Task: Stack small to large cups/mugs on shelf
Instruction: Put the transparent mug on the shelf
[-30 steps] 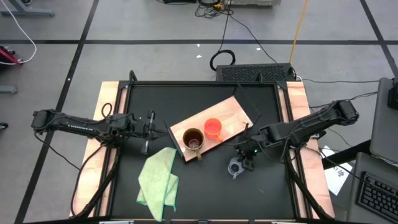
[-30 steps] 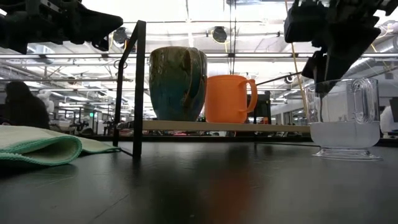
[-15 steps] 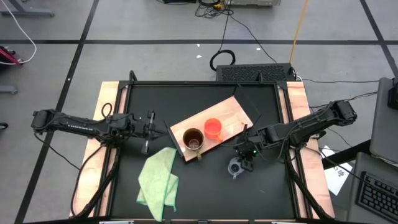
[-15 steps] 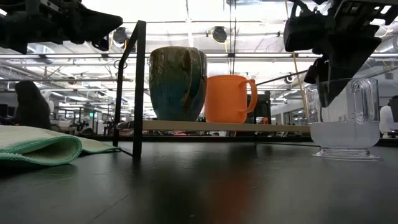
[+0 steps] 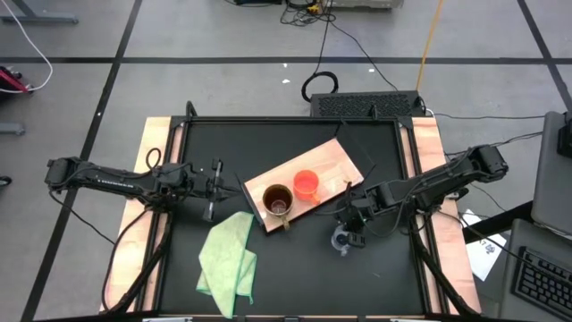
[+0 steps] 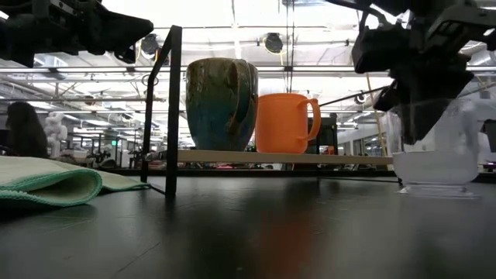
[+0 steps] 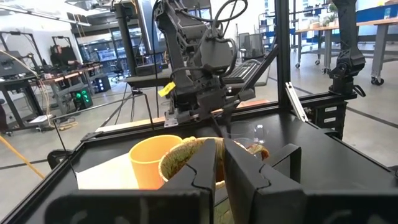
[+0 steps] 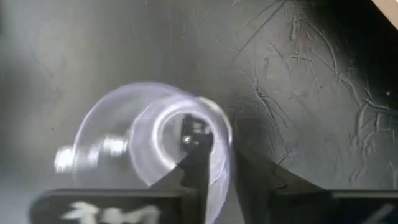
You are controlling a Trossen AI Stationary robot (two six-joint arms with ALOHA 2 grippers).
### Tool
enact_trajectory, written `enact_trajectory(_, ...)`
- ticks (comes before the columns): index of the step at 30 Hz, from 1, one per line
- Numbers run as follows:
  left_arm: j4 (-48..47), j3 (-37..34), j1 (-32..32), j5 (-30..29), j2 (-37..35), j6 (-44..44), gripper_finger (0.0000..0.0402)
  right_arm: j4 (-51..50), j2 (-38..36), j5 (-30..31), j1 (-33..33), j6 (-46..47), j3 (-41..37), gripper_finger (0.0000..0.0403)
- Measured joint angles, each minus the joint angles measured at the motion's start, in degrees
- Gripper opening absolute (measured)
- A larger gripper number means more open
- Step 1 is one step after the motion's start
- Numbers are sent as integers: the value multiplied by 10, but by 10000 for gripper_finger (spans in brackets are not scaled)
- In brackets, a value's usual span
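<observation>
Right wrist view: right tool (image 8: 217,165) narrow, pinching glass cup (image 8: 152,140) rim on desk (image 8: 298,74); left tool (image 7: 219,163) closed; no writing legible.

A brown mug (image 5: 278,202) and a smaller orange-red mug (image 5: 307,185) stood upright side by side on the light-wood shelf (image 5: 340,162), which lay angled across the black table. The clear glass cup (image 5: 342,240) sat upright on the table just off the shelf's near edge.
</observation>
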Motion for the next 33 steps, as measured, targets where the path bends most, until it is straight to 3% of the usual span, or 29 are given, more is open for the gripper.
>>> enact_trajectory(5,0,0,0,0,0,-2,31,0,0,1,0,-43,0,6)
enact_trajectory(20,-13,0,0,0,0,-12,31,7,-13,7,16,-238,0,1)
enact_trajectory(33,-14,0,0,0,0,-15,31,-44,-35,9,16,-248,22,1)
